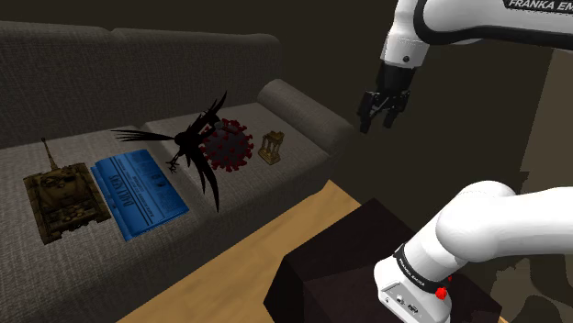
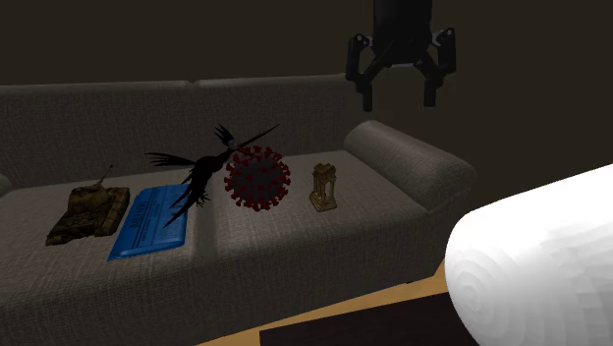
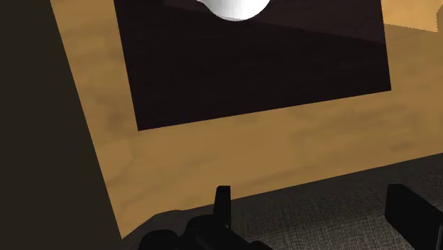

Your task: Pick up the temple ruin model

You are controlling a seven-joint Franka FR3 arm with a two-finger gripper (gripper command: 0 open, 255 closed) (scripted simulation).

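Shoulder view: my upper arm carries the letters "FRANKA EM", cut off at the picture's edge; the print on the blue sheet [image 1: 142, 193] is too small to read.

My pincer [image 1: 377, 122] hangs in the air above the sofa's armrest [image 2: 413, 157], jaws standing wide apart, holding nothing and touching nothing; in the wrist view the two fingers [image 3: 222, 202] stand well apart over grey sofa fabric.

The temple ruin model [image 1: 271, 147] stands upright on the seat cushion near the armrest, nearer to it than any other thing; the spiked red ball [image 2: 257, 179] lies beside the model on the side away from the armrest, a narrow strip of bare cushion between them; farther from the armrest come the black bird [image 1: 197, 147], the blue sheet and the tank [image 1: 62, 194].

Bare cushion lies between model and armrest; below the sofa's front edge runs wooden floor [image 3: 92, 113], then my dark stand [image 1: 367, 266].
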